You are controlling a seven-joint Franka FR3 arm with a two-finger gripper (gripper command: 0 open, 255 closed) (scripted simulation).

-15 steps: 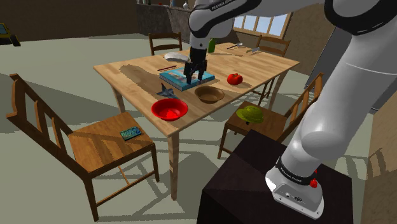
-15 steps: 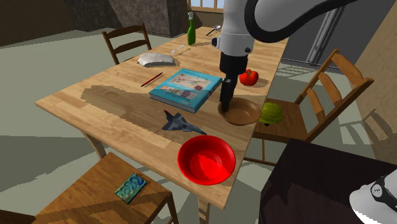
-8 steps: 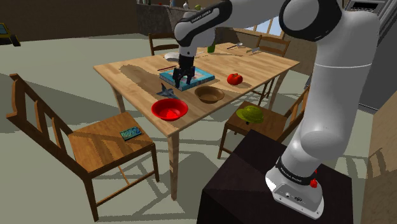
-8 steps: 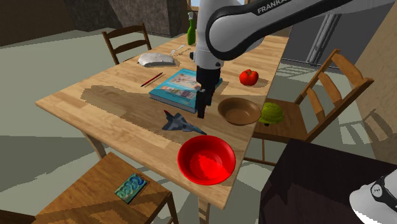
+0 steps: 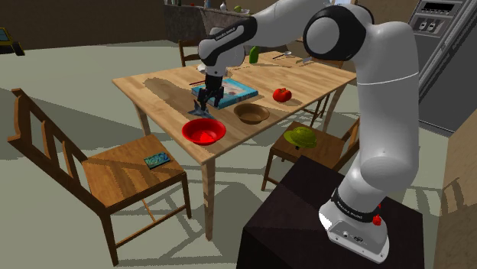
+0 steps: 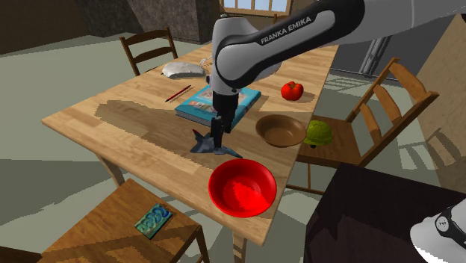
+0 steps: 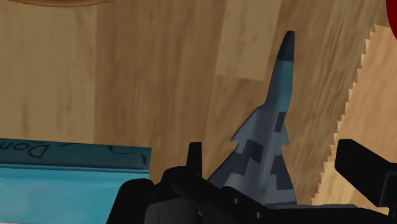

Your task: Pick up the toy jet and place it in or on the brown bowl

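The toy jet [image 6: 205, 143] is grey-blue camouflage and lies flat on the wooden table [image 6: 112, 123], between the blue book and the red bowl. My gripper [image 6: 216, 139] has come down right over its tail end. In the wrist view the jet [image 7: 270, 137] lies between the two black fingers [image 7: 194, 156], which stand apart and do not clasp it, so the gripper [image 7: 270, 156] is open. From the shoulder view the gripper [image 5: 210, 101] hangs just above the jet [image 5: 199, 111]. The brown bowl [image 6: 281, 131] stands empty to the second exterior view's right of the jet, also brown bowl [image 5: 251, 113].
A red bowl [image 6: 241, 187] sits near the table's front edge, close to the jet. The blue book [image 6: 218, 102] lies just behind the gripper. A tomato [image 6: 292, 90], a green bottle [image 6: 224, 36] and a white, humped object stand further back. Chairs [image 5: 115, 172] surround the table.
The arm has swung from over the brown bowl and book towards the jet and lowered. The open gripper now straddles the jet's tail. Nothing on the table has moved.
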